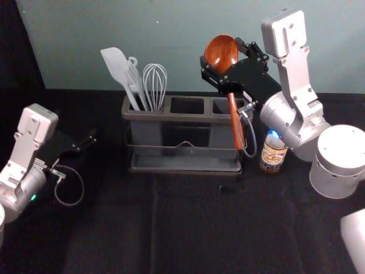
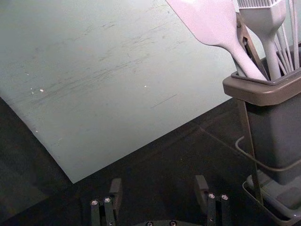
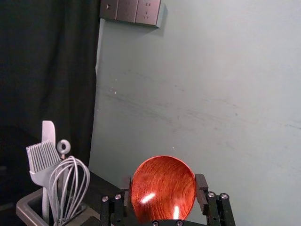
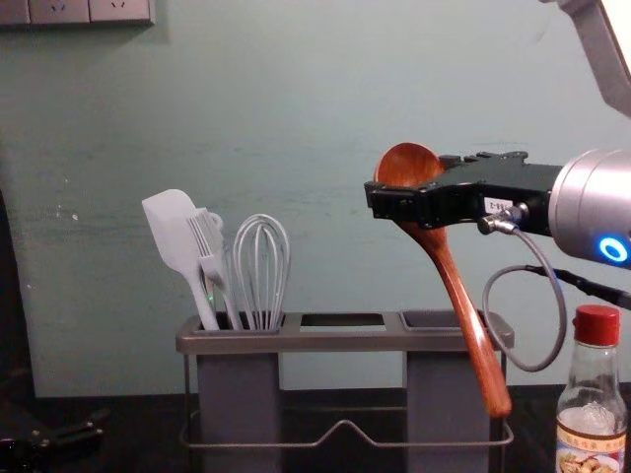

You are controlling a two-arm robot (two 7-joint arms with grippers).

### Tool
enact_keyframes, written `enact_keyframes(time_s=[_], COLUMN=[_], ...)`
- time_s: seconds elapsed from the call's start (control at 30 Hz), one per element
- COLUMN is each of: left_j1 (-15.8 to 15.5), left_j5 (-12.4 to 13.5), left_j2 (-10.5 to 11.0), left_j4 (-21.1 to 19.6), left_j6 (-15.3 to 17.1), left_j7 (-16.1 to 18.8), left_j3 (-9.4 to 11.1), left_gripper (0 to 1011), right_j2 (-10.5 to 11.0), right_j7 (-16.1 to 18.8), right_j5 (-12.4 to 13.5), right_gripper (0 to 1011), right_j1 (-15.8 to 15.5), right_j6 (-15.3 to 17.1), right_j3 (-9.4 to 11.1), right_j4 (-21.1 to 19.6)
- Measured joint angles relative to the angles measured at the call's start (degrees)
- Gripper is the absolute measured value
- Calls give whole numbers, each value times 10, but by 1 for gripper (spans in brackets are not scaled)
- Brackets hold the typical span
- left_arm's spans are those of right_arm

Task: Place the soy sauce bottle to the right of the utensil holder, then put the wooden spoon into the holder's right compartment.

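- Spoon first: the wooden one [image 1: 235, 120] is up in the air at the front of the utensil holder's [image 4: 325, 341] right end, its bowl pinched at the edges by the right hand [image 1: 221, 51].
- From where I stand, the worry is a straight drop. The handle crosses in front of the rim, its tip below rim level, so lowering it here would probably miss the right compartment [image 4: 449, 394] and slide down the outside.
- Moving it back without lifting it first could knock the handle on the front edge, and a round bowl held by its sides (slippery, I'd guess) might pivot or pop free.
- Soy sauce bottle [image 4: 592, 434] stands upright just right of the holder, red cap on; a careless swing of that arm or handle could tip it.
- As for direction, the bowl is uppermost and the handle points down. The long axis leans off vertical, its lower end slanting right, toward the bottle; I'd want it nearer plumb before it goes in.
- The left hand [image 2: 159, 181] is idle off the holder's left side, fingers parted and holding nothing.
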Motion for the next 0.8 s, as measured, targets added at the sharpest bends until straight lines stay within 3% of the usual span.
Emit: enact_keyframes(time_s=[0.43, 0.8], left_j1=[0, 0], left_j5=[0, 0], left_j2=[0, 0], left_j4=[0, 0], left_j6=[0, 0], left_j7=[0, 0], left_j3=[0, 0], left_gripper=[1005, 1005], right_j2=[2, -10], right_j7=[-1, -2], right_j5=[3, -6], right_gripper=[838, 838], right_j1=[5, 49], right_j6=[10, 23], right_j3=[2, -7], right_j4=[-30, -27])
